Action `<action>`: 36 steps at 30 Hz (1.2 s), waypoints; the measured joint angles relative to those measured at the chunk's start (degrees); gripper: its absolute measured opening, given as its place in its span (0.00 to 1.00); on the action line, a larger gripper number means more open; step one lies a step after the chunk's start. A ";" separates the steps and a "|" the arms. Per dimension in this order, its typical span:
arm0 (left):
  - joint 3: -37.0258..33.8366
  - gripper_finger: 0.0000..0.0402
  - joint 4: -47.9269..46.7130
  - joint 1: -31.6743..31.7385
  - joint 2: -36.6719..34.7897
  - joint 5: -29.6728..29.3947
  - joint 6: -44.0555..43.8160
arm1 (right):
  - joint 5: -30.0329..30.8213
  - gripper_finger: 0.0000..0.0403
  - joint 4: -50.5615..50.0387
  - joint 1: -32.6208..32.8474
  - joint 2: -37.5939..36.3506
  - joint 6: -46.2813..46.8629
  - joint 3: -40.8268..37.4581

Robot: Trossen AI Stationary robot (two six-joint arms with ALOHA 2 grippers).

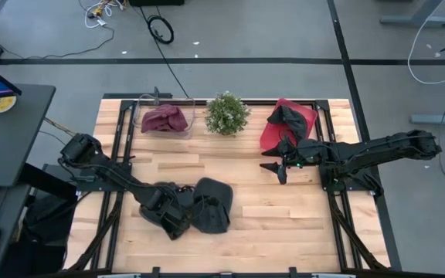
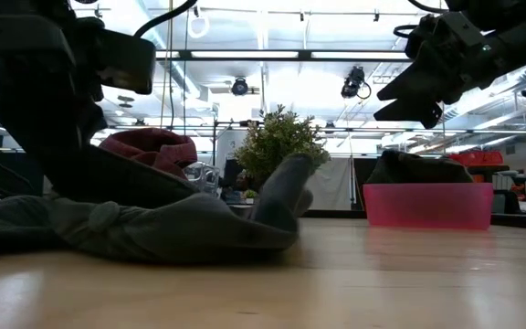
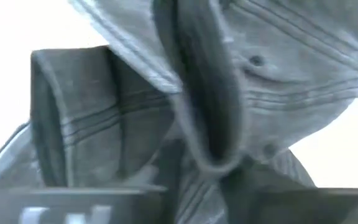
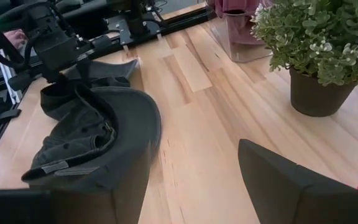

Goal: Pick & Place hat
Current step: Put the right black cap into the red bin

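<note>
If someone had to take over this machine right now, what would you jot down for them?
Left gripper: down on the dark grey hat at the table's near middle; whether it grips cannot be told.
Right gripper: raised, jaws open, empty, beside the pink bin.
Pink bin already holds a dark hat; the clear bin holds a maroon one. Plant stands between them.
Left to do: lift the grey hat and place it.

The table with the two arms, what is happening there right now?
The left end effector is down on a dark grey hat lying on the wooden table near its front edge; whether it has a firm grip cannot be seen. The right end effector hangs open above the table, beside a red bin holding another dark hat. At the back stand a small potted plant and a clear bin with a maroon hat.
</note>
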 joint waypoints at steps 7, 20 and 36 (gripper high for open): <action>0.00 0.03 0.70 0.00 -0.58 -2.30 2.58 | 0.00 0.61 0.03 0.00 0.00 0.74 0.00; -0.04 0.01 4.76 0.09 -13.07 -20.56 11.23 | -0.01 0.61 1.86 0.00 0.00 1.99 0.00; -0.02 0.01 13.83 5.94 -18.62 -25.32 34.69 | -0.02 0.61 7.35 4.40 0.00 0.01 0.01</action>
